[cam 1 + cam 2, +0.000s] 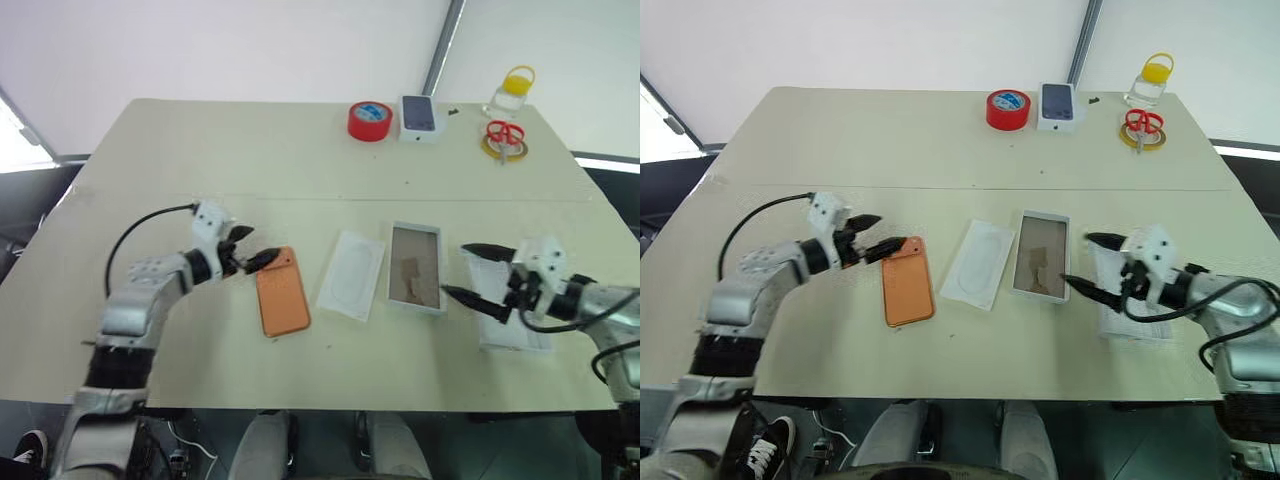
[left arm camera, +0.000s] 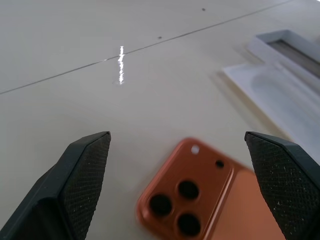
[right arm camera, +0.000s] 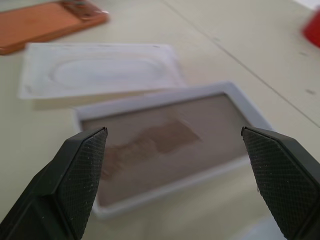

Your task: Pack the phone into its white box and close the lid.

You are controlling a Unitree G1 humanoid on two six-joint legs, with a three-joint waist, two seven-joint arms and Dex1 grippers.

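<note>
Left gripper (image 1: 250, 249), jaws spread, at the phone (image 1: 282, 292); right gripper (image 1: 472, 272), jaws spread, beside the white box (image 1: 415, 268).

The rounded rectangular smartphone (image 1: 282, 305) is orange with 3 dark lenses, lying on a pale cream tabletop (image 1: 300, 150). The shallow rectangular tray (image 1: 415, 268) has white walls and a greyish-brown floor with a darker brown patch, beside a thin white card (image 1: 351, 274) with an oval outline. Both grippers' fingers (image 2: 82, 185) are black with a fine cross-hatched texture; at the far edge sit a red tape roll (image 1: 370, 121) and a clear jar with a yellow lid (image 1: 512, 92).
</note>
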